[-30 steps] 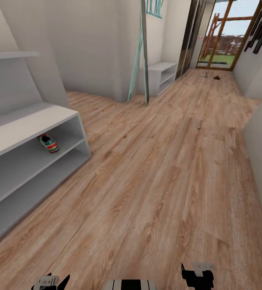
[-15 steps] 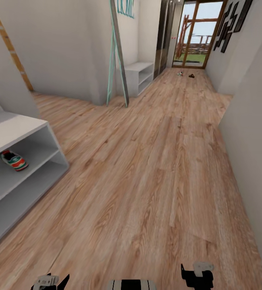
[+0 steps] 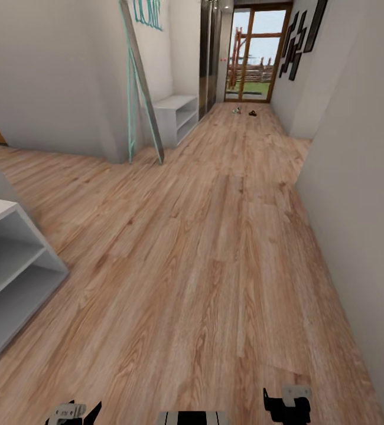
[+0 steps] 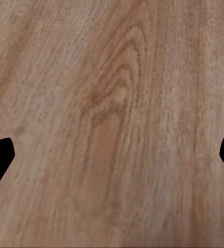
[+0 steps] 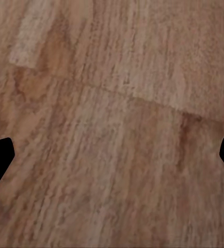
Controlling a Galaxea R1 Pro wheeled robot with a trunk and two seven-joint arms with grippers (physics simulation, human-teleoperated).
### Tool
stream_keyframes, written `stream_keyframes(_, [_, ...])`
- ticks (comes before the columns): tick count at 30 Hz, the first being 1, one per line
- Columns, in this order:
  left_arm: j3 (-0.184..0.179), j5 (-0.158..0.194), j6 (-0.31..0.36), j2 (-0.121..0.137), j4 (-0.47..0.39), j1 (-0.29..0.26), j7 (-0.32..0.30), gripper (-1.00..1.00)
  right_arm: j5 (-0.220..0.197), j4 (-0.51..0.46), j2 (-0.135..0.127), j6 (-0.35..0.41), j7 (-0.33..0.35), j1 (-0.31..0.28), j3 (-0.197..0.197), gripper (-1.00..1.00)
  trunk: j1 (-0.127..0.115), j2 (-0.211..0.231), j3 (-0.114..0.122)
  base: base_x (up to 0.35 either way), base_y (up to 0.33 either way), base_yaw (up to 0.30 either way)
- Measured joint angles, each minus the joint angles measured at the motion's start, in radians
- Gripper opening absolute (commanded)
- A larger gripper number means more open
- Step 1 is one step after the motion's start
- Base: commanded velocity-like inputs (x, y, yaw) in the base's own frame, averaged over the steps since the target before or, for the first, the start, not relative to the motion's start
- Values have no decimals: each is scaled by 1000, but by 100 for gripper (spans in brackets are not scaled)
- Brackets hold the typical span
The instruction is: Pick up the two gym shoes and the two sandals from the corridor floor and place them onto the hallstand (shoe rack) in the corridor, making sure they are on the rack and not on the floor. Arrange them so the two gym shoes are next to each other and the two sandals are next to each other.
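Floor: corridor floor (image 3: 215, 248) of light brown wood-grain planks ran from the robot to a glazed door (image 3: 252, 53) at the far end; the wide middle stretch lay open, edged by a pale wall (image 3: 363, 177) close on the right.
Hallstand: hallstand (image 3: 9, 271) stood at the near left, only its pale grey end with two open shelf slots in view; a sliver of red and white showed at the picture's edge on the upper slot, too little to name.
Far unit: small white shelf unit (image 3: 177, 115) stood against the left wall, beside a leaning teal-edged panel (image 3: 140, 82).
Writing: teal lettering (image 3: 147, 13) high on the left wall, cut off and unreadable.
Shoes: one gym shoe (image 3: 237, 109) and one sandal (image 3: 253, 113) lay on the floor near the door, just beside each other, very small.
Left gripper: left gripper (image 4: 112, 155) hung over bare planks, fingers spread wide, holding nothing.
Right gripper: right gripper (image 5: 112, 155) likewise spread wide over bare floor, empty.
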Motion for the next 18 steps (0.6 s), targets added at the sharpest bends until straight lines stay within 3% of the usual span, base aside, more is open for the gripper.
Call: stream_keyframes(18, [1, 0, -1, 0, 0, 0, 1, 100, 3, -1, -3, -2, 1, 3, 0, 100, 0, 0, 27, 338, 0, -122])
